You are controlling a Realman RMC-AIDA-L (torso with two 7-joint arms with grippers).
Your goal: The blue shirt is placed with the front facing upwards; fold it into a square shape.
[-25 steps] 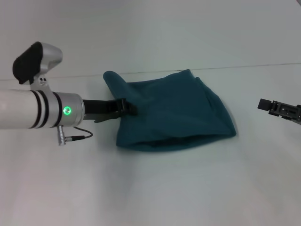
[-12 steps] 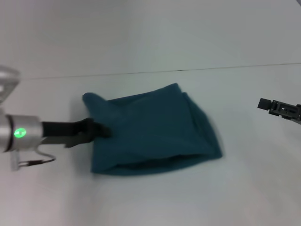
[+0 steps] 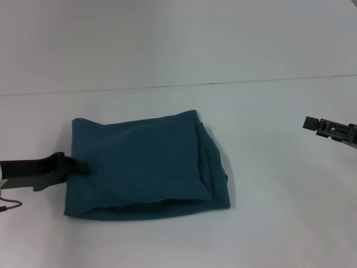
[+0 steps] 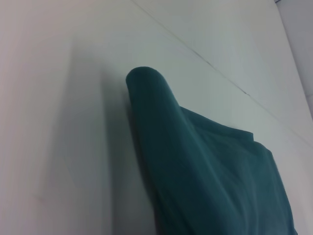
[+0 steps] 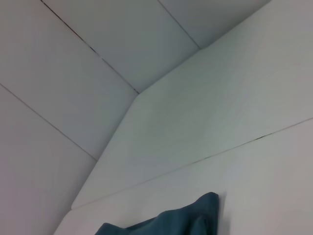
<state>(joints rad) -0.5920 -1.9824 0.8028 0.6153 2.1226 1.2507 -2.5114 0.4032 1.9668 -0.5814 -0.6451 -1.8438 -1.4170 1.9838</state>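
The blue shirt [image 3: 139,162] lies folded into a rough rectangle on the white table [image 3: 279,223], left of centre in the head view, with stacked layers along its right side. No lettering or collar shows. My left gripper [image 3: 78,166] comes in low from the left and is shut on the shirt's left edge. The left wrist view has the shirt [image 4: 205,171] close up, with a rounded fold standing up off the table. My right gripper [image 3: 310,123] hovers far to the right, well apart from the cloth. A corner of the shirt [image 5: 166,223] shows in the right wrist view.
The table's far edge [image 3: 223,84] meets a pale panelled wall [image 5: 98,73] behind the shirt. A thin cable [image 3: 6,205] hangs by the left arm at the frame's left edge. Bare tabletop lies between the shirt and the right gripper.
The left arm has pulled back to the left, dragging the shirt left and nearer across the table. The raised left corner has flattened out. The right gripper has stayed put.
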